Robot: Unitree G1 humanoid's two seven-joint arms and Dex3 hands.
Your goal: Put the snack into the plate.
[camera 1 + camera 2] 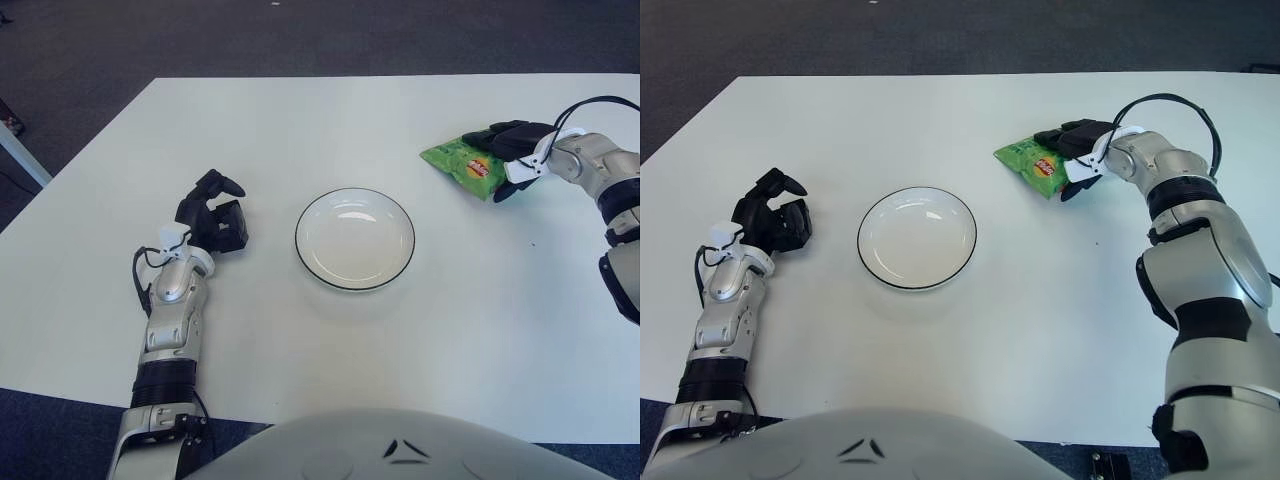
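Robot torso (400, 450): its grey curved shell is filling the bottom edge of both views, at 6 o'clock of the table.

Table (300, 350): a white top is spreading out ahead of the robot, with dark carpet (300, 35) showing beyond its far edge.

Left hand (212, 222): it is sitting at about 9 o'clock of the plate, well apart from it, at the end of a silver forearm that is reaching up from the near edge. Its black fingers are curling loosely inward and are gripping nothing.

Plate (354, 281): a white round dish with a thin dark rim is lying near the middle of the table, upright, with nothing in it.

Snack (459, 165): a green crisp bag with a red and yellow logo is lying at about 2 o'clock of the plate, well apart from it and not yet inside. Its far right end is being covered by the right hand; whether the bag is lifting clear of the table cannot be told.

Right hand (1077, 152): it is reaching in from the right side of the table, black fingers spread wide open around the right end of the snack, not yet clamping the bag between them.
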